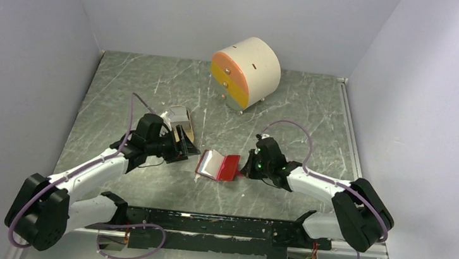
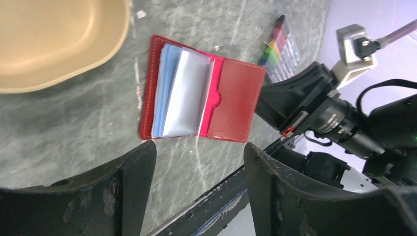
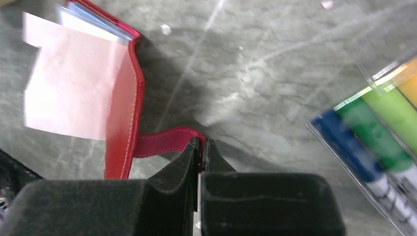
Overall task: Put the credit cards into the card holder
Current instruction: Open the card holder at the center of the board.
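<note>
Holder [image 2: 199, 101] open on tabletop, ahead of spread, empty left hand [image 2: 199, 189]; right hand [image 3: 201, 152] pinches tab [image 3: 164, 141].

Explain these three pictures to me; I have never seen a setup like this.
Two white-and-black robot arms are bolted at a grey marble-patterned table's near edge. One picture looks down from above; the others come from cameras on each wrist. Between the arms lies an open red leather-like folding wallet with pale blue pockets. The right gripper pinches its red tab. The left gripper hangs open and empty. Also there: a cream half-round drawer box, a tan tray, coloured sticks.
</note>
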Controlling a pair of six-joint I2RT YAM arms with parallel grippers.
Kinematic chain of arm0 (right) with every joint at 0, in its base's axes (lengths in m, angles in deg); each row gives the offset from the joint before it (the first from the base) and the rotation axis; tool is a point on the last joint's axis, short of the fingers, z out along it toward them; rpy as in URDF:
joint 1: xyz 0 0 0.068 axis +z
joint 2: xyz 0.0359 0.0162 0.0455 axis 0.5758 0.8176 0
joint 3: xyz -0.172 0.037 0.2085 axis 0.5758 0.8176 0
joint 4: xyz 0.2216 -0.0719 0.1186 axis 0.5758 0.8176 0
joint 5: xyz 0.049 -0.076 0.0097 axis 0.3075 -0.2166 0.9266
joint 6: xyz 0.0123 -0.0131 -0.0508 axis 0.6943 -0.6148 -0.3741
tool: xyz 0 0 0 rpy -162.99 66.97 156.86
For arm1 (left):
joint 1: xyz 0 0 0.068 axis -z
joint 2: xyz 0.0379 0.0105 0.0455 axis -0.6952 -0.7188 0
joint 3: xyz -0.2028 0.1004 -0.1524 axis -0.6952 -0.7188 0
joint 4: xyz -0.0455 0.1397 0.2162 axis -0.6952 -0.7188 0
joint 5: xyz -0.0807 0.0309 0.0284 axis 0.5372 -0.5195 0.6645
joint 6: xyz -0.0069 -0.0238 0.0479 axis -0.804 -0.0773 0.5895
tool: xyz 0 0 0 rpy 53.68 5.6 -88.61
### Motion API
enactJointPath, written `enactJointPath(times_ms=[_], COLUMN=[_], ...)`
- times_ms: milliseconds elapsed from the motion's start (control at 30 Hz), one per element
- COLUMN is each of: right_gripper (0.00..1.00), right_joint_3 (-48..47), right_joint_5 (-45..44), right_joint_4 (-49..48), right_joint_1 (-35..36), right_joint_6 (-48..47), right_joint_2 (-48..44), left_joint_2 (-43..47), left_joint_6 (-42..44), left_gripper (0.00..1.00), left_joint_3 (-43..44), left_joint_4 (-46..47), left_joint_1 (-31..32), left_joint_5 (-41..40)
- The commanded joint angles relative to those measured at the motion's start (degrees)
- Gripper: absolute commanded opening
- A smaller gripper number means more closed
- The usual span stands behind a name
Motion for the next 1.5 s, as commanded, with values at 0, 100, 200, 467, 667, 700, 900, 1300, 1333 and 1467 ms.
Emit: enactJointPath(times_ms=[0,100,200,467,667,700,900,1300,1333,1467], right_gripper=[0.00,0.01,0.01,0.01,0.02,0.02,0.05,0.38,0.38,0.37], right_joint_3=[2.0,1.8,2.1,4.2,5.5,5.6,5.1,-1.5,-2.4,-4.9], right_joint_5=[-3.4,-3.3,-3.3,-4.3,-4.6,-4.4,-3.9,-6.0,-5.4,-0.5], right_joint_4=[2.0,2.0,1.1,-0.4,-1.1,-1.4,-0.8,11.5,11.9,10.0], right_joint_1=[0.0,0.0,0.0,0.0,0.0,0.0,0.0,0.0,0.0,0.0], right_joint_6=[-1.6,-1.8,-1.8,-2.1,-2.6,-2.8,-3.5,-1.7,-1.2,2.7], right_joint_2=[-2.9,-2.7,-1.9,-0.9,-1.5,-1.9,-4.2,-16.8,-18.1,-22.1], left_joint_2=[-1.7,-3.9,-6.9,-13.4,-15.4,-15.7,-17.7,-28.0,-28.3,-29.2], left_joint_6=[-1.5,-1.9,-2.1,0.8,2.0,2.8,-2.0,-2.3,-2.3,-4.0], left_gripper=[0.70,0.69,0.66,0.41,0.42,0.43,0.46,0.43,0.43,0.43], left_joint_3=[0.5,1.1,2.1,9.1,10.0,9.6,5.4,9.7,10.0,9.7], left_joint_4=[9.0,12.2,14.1,1.1,-2.2,-0.3,19.7,28.2,28.2,30.4], left_joint_1=[2.5,3.8,4.9,8.8,9.6,9.9,10.6,15.8,16.1,16.6], left_joint_5=[1.4,1.0,0.8,-10.8,-11.9,-10.1,3.5,8.4,8.4,7.7])
